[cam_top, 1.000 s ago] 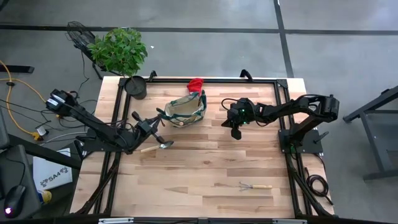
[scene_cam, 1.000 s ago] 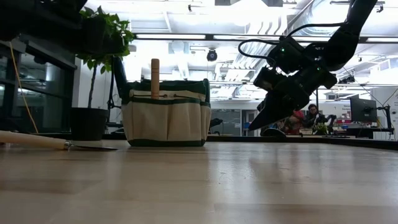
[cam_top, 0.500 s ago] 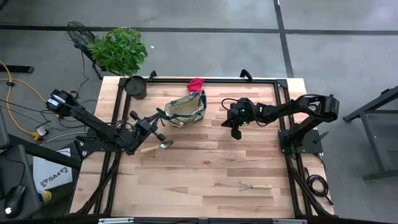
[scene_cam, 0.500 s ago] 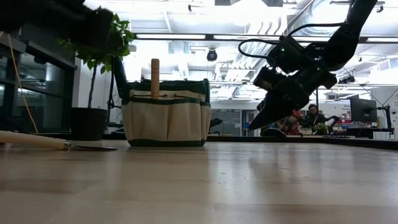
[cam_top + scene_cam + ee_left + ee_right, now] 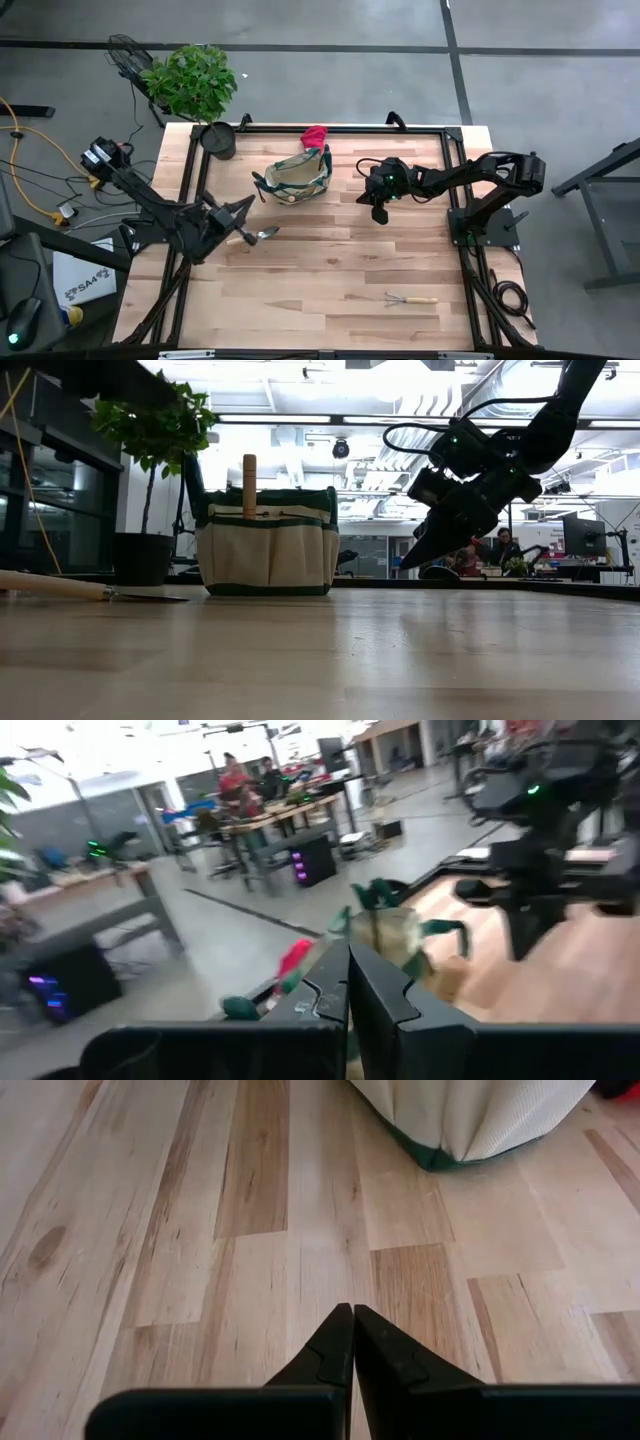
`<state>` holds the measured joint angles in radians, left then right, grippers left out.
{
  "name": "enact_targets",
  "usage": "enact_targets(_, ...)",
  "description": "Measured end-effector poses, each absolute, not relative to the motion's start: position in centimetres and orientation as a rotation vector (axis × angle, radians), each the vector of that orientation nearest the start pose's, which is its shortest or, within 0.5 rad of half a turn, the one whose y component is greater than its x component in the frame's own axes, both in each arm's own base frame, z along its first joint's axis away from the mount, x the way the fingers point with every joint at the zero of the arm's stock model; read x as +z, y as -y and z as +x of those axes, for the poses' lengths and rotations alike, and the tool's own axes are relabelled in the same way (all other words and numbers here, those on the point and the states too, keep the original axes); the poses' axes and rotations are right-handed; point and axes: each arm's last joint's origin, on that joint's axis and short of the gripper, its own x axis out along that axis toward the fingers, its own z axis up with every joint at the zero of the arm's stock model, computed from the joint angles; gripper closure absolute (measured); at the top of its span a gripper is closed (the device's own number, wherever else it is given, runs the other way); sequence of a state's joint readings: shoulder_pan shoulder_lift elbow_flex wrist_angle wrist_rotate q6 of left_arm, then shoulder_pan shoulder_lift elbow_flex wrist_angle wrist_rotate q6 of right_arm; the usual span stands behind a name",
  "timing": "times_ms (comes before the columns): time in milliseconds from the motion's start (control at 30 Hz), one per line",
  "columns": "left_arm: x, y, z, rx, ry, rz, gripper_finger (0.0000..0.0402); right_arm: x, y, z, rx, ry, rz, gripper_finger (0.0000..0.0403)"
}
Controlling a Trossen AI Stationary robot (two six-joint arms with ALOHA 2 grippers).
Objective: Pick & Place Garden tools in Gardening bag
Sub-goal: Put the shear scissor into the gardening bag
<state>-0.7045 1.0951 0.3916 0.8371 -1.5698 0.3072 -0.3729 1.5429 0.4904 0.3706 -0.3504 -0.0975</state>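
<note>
On the tabletop (image 5: pixel 330 260), near its far edge, the bag (image 5: pixel 295 177) stood upright, mouth up, which left it ready to receive tools from above. It was tan fabric with dark green trim, soft-walled and pleated where the right wrist view showed its base. A wooden handle (image 5: pixel 249 486) rose straight out of a pocket on its near side, round and pale, so one tool was judged already stowed. A red glove (image 5: pixel 315 135) lay limp against the bag's far side.

The trowel (image 5: pixel 255 235) lay flat on the boards, silver blade toward the centre, wooden handle toward the left arm. The left tool (image 5: pixel 232 215) hung well above it, fingers fully shut and holding nothing, clear of the handle. The position suggested it was moving above this trowel rather than gripping it.

The right tool (image 5: pixel 379 214) hovered clear of the wood, beside the bag, fingers pressed together and empty, apparently waiting.

The rake (image 5: pixel 410 299) lay alone toward the near edge, well apart from both arms: thin metal tines, short wooden grip. It remained to be collected.

A black pot (image 5: pixel 219 140) with a leafy plant stood at the far left corner.
</note>
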Motion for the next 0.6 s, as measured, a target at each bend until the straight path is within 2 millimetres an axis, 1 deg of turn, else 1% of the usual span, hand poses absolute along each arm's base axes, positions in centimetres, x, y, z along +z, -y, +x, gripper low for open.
enact_targets(133, 21.5, 10.3, 16.1, 0.848, -0.065, 0.144, 0.0401, 12.5, 8.5, 24.6, 0.010, -0.636, 0.147, 0.0399)
enact_targets(300, 19.5, 9.4, 16.1, 0.876, -0.039, 0.077, 0.0401, 12.5, 8.5, 24.6, 0.015, -0.633, 0.148, 0.0399)
enact_targets(433, 18.3, 7.9, 16.6, 0.865, -0.053, 0.013, 0.0401, 12.5, 8.5, 24.6, 0.017, -0.628, 0.147, 0.0399)
enact_targets(600, 17.3, 5.5, 17.6, 0.860, -0.113, -0.097, 0.0401, 12.5, 8.5, 24.6, 0.017, -0.628, 0.147, 0.0399)
